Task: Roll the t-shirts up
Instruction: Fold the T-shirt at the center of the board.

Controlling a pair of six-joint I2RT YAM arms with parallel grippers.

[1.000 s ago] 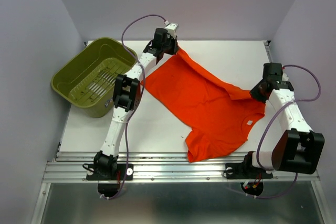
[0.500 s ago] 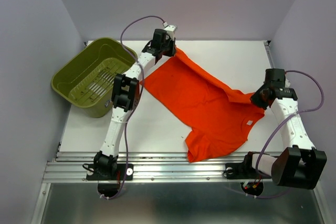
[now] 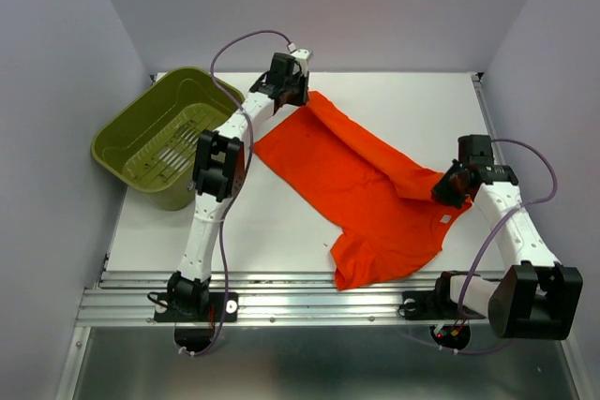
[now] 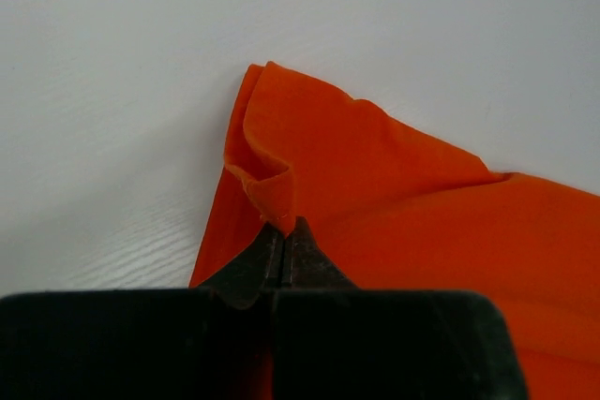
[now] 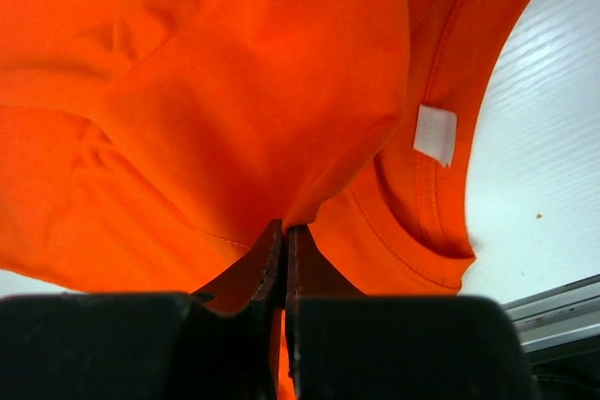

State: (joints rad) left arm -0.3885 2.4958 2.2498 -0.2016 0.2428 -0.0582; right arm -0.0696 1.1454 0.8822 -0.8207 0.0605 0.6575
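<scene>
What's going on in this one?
Two arms are working on one orange-red t-shirt lying on the white table. The left gripper is shut on the cloth's far corner. The right gripper is shut on a fold of cloth beside the collar. One long edge is doubled over toward the middle, but the shirt is not rolled yet. An olive-green basket sits at the left.

An orange-red t-shirt (image 3: 361, 189) lies spread diagonally on the white counter (image 3: 412, 100), its far edge folded over. The left fingers (image 3: 301, 97) meet its far corner, the right fingers (image 3: 442, 190) its right edge. An olive basket (image 3: 122, 152) sits left.
</scene>
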